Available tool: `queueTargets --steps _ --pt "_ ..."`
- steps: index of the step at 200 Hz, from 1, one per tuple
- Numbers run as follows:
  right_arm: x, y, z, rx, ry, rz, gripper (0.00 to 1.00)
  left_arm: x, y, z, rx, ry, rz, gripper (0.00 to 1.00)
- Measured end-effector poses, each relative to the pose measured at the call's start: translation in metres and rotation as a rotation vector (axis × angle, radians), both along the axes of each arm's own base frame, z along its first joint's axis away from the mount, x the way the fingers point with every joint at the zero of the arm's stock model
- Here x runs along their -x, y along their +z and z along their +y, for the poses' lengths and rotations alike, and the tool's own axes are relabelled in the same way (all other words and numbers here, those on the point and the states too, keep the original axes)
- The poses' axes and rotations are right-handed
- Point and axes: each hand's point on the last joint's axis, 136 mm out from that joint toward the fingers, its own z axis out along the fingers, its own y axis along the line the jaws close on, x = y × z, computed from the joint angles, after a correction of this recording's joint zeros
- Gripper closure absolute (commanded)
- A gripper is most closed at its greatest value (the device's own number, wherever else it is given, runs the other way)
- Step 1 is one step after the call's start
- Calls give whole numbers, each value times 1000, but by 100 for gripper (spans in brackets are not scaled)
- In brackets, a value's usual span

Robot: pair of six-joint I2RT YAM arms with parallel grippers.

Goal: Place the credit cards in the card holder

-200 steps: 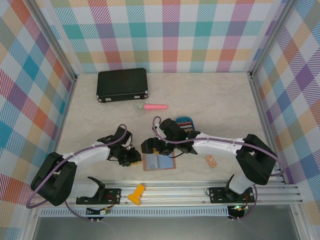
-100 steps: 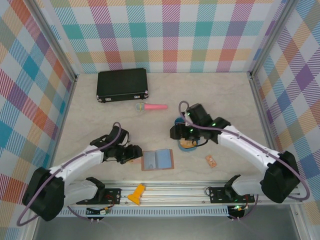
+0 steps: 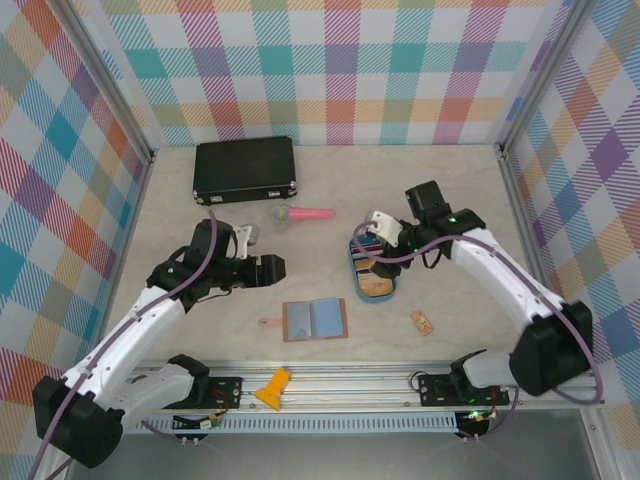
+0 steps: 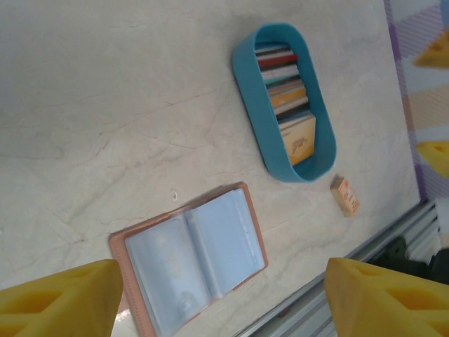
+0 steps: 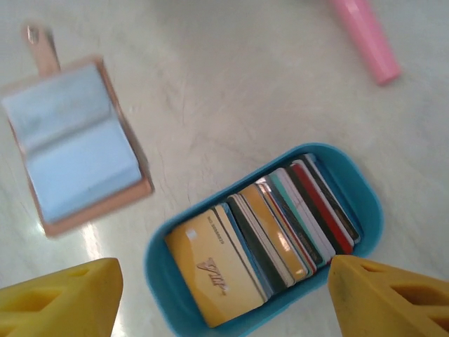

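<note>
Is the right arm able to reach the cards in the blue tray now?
Probably yes: the right gripper hangs open above the blue tray, and nothing covers the credit cards in it.

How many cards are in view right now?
10 or so cards, overlapping in the tray: tan one at one end, red one near the other. Tightly packed, so some may be hidden. None seen in the holder.
</note>
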Motion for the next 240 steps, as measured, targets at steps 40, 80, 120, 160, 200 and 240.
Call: queueTargets --steps 40,80,120,160,200,240 --pt "-6 -63 7 166 247 -12 19 0 -17 -10 -36 -130 9 24" --pt "-8 -102 10 287 386 -28 15 -7 -25 -3 -39 -136 23 24" --pt "-17 -119 2 370 429 -69 19 -12 -30 2 -26 -123 46 25" --pt "-23 -125 -1 407 439 -89 34 -16 -30 4 -9 -112 54 26" --pt "-36 -120 3 406 420 -148 65 -19 -28 2 1 -116 41 26" --pt "-41 -116 7 399 405 -177 80 -18 -31 1 7 -120 59 26"
